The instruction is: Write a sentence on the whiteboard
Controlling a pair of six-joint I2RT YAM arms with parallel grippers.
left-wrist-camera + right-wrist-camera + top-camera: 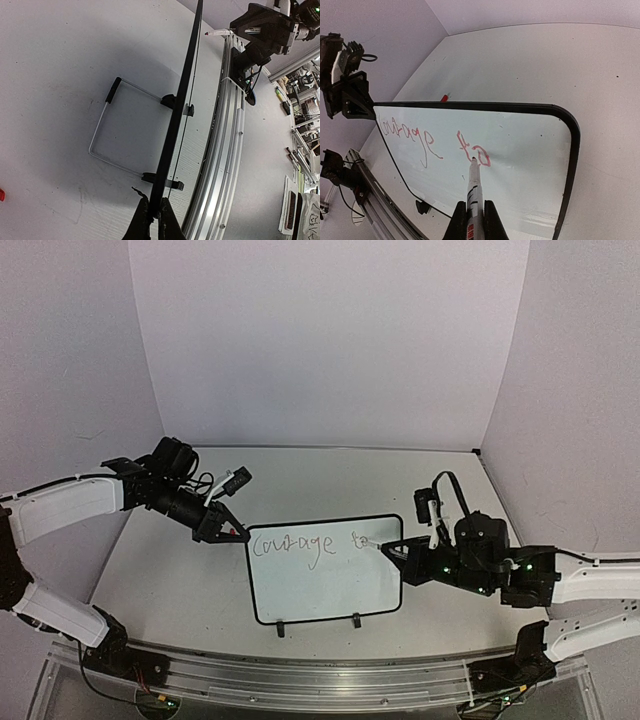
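Note:
The whiteboard (330, 585) stands tilted at the table's middle, with a black border and two clips on its near edge. Red cursive lettering (300, 545) reads "Courage to" on one line; it also shows in the right wrist view (425, 140). My left gripper (235, 532) is shut on the board's left edge, seen edge-on in the left wrist view (180, 100) between the fingers (167, 220). My right gripper (405, 552) is shut on a white marker (475, 187). The marker's tip touches the board at the "o" of "to".
A small red cap (443, 97) lies on the table behind the board's left corner. A wire stand (100, 135) props the board from behind. An aluminium rail (300, 675) runs along the near table edge. White walls enclose the back and sides.

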